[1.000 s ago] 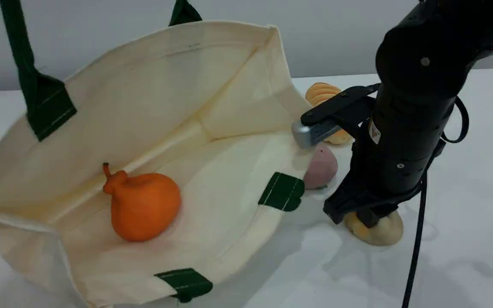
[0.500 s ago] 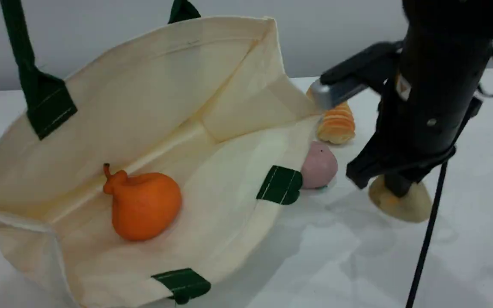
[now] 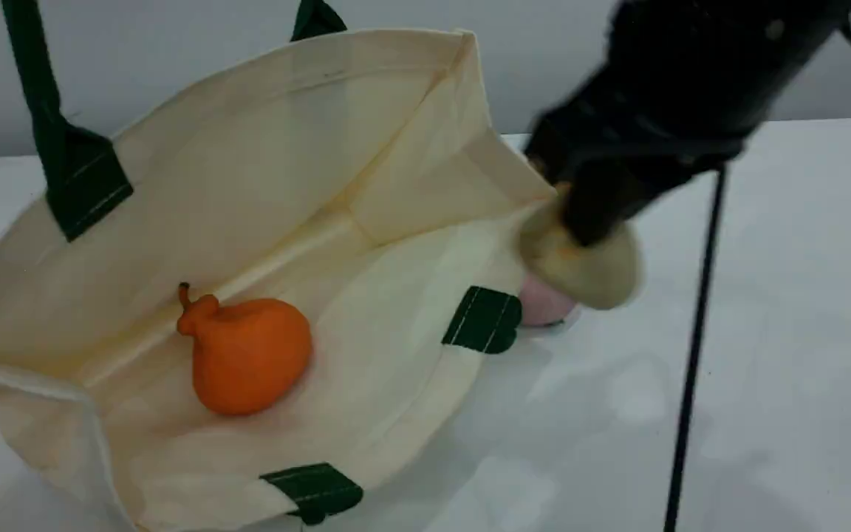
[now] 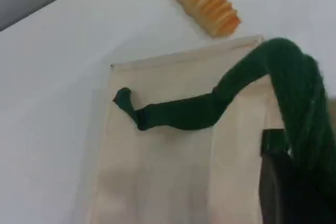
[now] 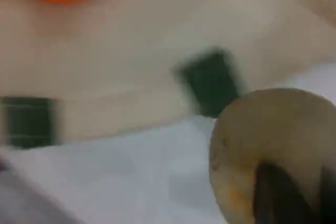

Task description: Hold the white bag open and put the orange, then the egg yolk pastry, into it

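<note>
Jaws of left gripper [image 4: 277, 184] clamped on green handle [image 4: 298, 93], strap drawn up taut. Right gripper [image 3: 594, 222] clenched on pastry [image 3: 589, 272], held clear of table [image 3: 780, 347]; that arm blurred. Bag [image 3: 285, 133] lay on its side, mouth gaping toward camera. Orange [image 3: 248, 362] rested inside on lower wall, stem pointing left. Pastry hung at bag's right rim, above pink ball [image 3: 542, 307], which sat beside green patch [image 3: 483, 319]. Ridged loaf [image 4: 206, 1] lay on table just past bag's edge.

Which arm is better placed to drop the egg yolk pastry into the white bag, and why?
Right: the right gripper grips the egg yolk pastry beside the white bag; the left gripper holds its green handle.
</note>
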Controlling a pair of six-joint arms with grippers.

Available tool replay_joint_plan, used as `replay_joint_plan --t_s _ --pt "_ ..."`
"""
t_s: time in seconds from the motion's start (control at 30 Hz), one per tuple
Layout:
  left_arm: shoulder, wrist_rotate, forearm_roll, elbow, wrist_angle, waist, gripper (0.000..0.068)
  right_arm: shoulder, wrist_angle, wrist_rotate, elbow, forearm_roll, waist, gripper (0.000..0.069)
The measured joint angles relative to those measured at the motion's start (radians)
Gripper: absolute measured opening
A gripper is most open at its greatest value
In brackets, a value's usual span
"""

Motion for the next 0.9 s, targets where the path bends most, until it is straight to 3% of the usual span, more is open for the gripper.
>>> replay_joint_plan --t_s 0.17,0.37,0.6,0.9 --pt "0.0 0.011 -0.05 0.0 0.001 0.0 0.0068 0.003 -0.095 -0.175 0.0 0.249 0.096 0.0075" --pt "-0.001 0.041 -0.128 0.0 0.008 0.0 0.0068 0.004 -0.282 -0.223 0.0 0.398 0.195 0.0075" --pt "-0.035 0.041 -0.114 0.0 0.011 0.0 0.0068 0.045 -0.46 -0.22 -0.001 0.421 0.197 0.0075" --pt "-0.051 0.041 -0.113 0.0 0.011 0.0 0.0068 0.221 -0.583 -0.219 -0.001 0.472 0.197 0.0075"
